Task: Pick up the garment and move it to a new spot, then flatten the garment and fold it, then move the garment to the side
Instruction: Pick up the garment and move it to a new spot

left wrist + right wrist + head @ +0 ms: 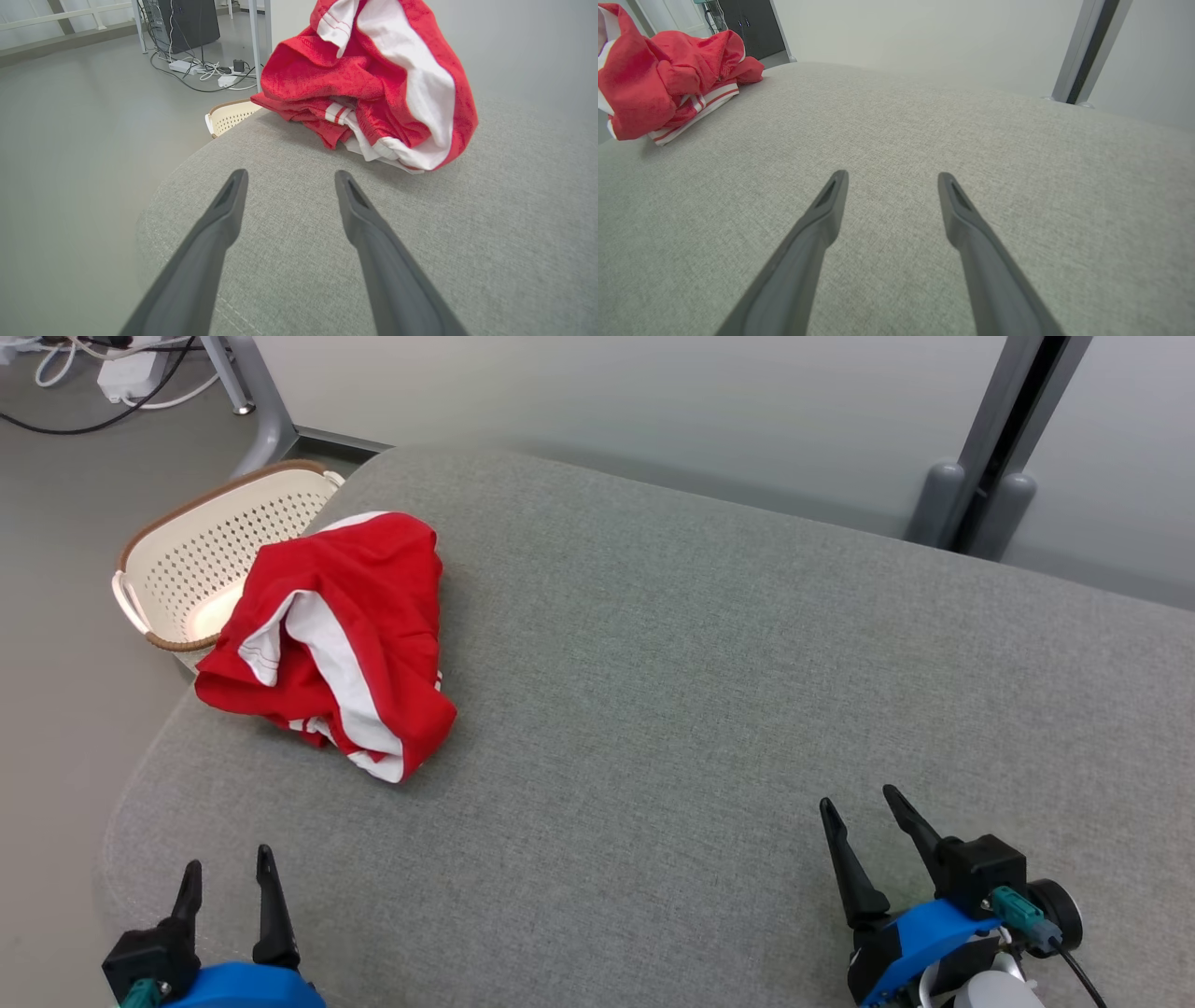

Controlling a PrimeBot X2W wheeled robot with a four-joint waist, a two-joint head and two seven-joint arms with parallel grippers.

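left hand (229,856), right hand (857,797) — spread wide, empty | garment (355,607) crumpled | head view: basket (187,560) beside it

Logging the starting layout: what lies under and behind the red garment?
The garment lies crumpled on the grey table, overhanging its left edge. Behind it sits a cream basket, partly covered by the cloth. Whatever lies beneath the pile is hidden.
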